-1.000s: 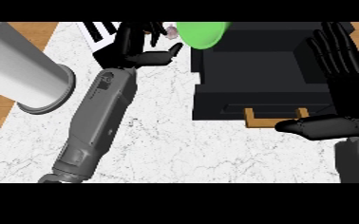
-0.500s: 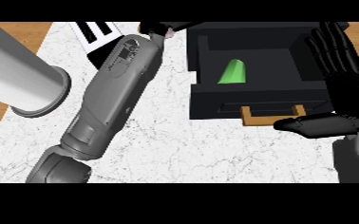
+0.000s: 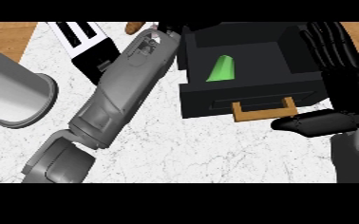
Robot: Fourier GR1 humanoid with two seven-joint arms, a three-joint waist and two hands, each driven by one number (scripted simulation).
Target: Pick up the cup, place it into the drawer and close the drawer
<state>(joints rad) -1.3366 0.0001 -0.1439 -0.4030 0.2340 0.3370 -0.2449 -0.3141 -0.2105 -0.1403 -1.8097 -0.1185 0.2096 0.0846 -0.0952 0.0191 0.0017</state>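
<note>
- The white marbled tabletop (image 3: 210, 147) carries everything; wood shows at its far corners.
- The right hand (image 3: 335, 76) stands beside the open black drawer (image 3: 245, 102), fingers straight, holding nothing, thumb near the wooden handle (image 3: 263, 111).
- The green cup (image 3: 222, 70) lies on its side inside the drawer, left of that hand.
- The left hand (image 3: 168, 28) is mostly hidden beyond its forearm; its fingers cannot be made out.

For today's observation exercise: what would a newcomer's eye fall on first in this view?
The bright green cup lying on its side inside the open black drawer at upper right stands out most. Next is the grey left forearm, slanting across the marble counter beside the drawer, with the black right hand along the drawer's right side.
</note>
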